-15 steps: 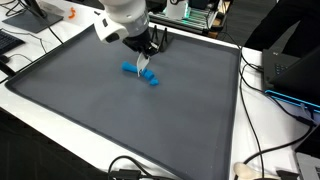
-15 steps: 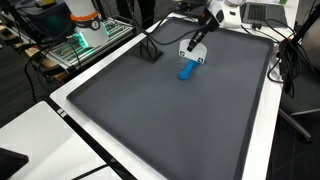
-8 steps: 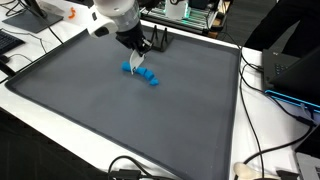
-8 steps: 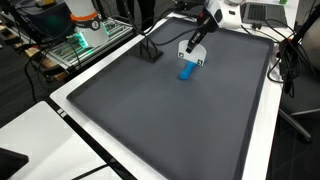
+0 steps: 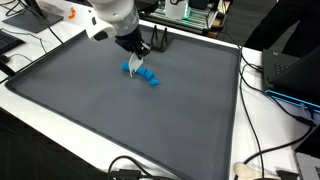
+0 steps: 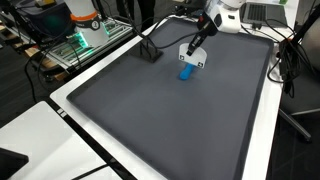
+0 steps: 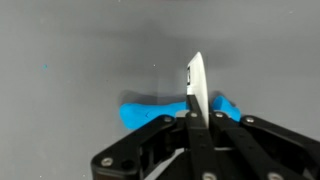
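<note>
- The gripper (image 7: 191,118) has its fingers pressed together on a thin white card (image 7: 196,80). The wrist view shows the card edge-on, rising from between the fingertips like a blade.
- The grip is on one end of the card, so most of its length sticks out past the fingertips. That probably lets the free end get close to the surface without the fingers touching it.
- A blue piece (image 7: 150,108) lies flat on the grey mat (image 5: 120,125), directly beyond the card. In the wrist view it runs crosswise, with parts showing on both sides of the card.
- In both exterior views the arm leans in from the far side of the mat, and the card (image 6: 193,56) hangs just above the blue piece (image 6: 186,71). The pictures do not show whether the two are touching.
- The blue piece (image 5: 142,75) sits in the far part of the mat, away from the edges, and looks to be in easy reach.
- A small black object (image 6: 150,52) stands on the mat near the far edge, beside the gripper (image 6: 197,42) but apart from it.
- The mat covers most of a white table (image 5: 248,120). It gives the low blue piece an even, dark surface to lie on.
- Cables (image 5: 130,170) run along the near edge, off the mat.
</note>
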Robot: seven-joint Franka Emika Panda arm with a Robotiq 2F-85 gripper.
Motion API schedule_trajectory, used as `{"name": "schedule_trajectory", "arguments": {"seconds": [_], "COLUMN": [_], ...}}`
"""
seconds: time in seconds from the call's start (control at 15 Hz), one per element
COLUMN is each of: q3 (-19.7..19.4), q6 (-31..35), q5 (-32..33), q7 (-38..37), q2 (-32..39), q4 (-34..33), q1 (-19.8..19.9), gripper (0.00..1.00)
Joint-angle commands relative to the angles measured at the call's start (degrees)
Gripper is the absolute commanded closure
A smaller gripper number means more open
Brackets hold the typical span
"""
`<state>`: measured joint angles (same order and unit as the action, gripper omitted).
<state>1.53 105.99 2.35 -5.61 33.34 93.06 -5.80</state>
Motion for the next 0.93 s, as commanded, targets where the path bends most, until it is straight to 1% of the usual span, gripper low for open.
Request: {"name": "schedule_trajectory", "arguments": {"seconds": [0.0,0.87], "q3": [-0.05,0.12], "q6": [1.53,2.07], "q5": [0.46,1.44], "q7": [0.07,0.48], "q2": [1.04,3.93], "q4": [-0.36,-0.09], "q1": [-0.04,-0.67], "gripper": [0.99,0.99]}}
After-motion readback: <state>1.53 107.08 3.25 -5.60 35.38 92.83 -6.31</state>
